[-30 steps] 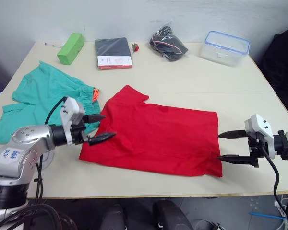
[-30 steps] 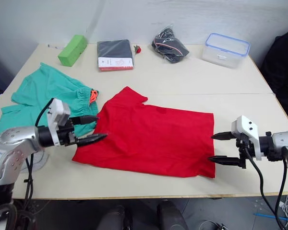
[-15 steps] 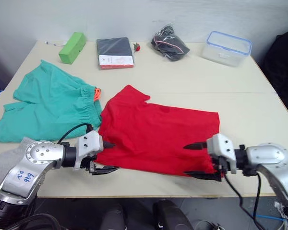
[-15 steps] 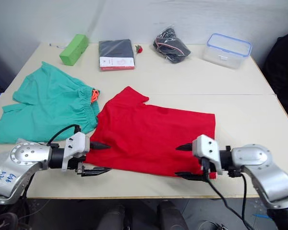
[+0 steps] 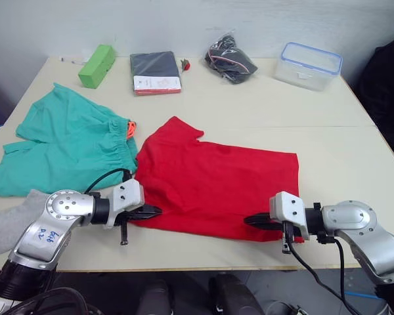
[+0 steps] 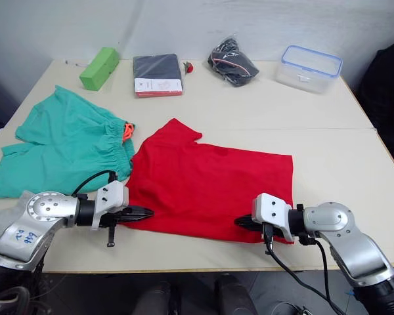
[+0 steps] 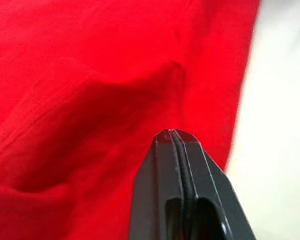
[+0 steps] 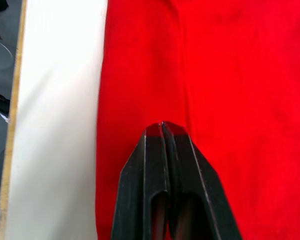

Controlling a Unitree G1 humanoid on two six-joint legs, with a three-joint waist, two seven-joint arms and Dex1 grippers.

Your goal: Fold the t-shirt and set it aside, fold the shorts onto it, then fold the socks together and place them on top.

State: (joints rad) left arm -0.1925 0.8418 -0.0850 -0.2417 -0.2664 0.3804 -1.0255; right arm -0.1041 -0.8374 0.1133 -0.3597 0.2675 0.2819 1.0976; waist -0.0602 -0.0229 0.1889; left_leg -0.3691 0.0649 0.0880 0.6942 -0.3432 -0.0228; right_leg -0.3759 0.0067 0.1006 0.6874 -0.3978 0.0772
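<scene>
T-shirt (image 5: 217, 187), lower centre of frame: both claws, spread half a second ago, now pinch its near edge, left claw (image 5: 151, 212) and right claw (image 5: 253, 221), ready to lift the fold.

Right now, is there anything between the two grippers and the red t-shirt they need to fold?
Nothing visible. The left gripper and the right gripper are both at the near edge of the t-shirt, fingers closed on the cloth. The shorts lie beside it on the robot's left, not over it.
</scene>
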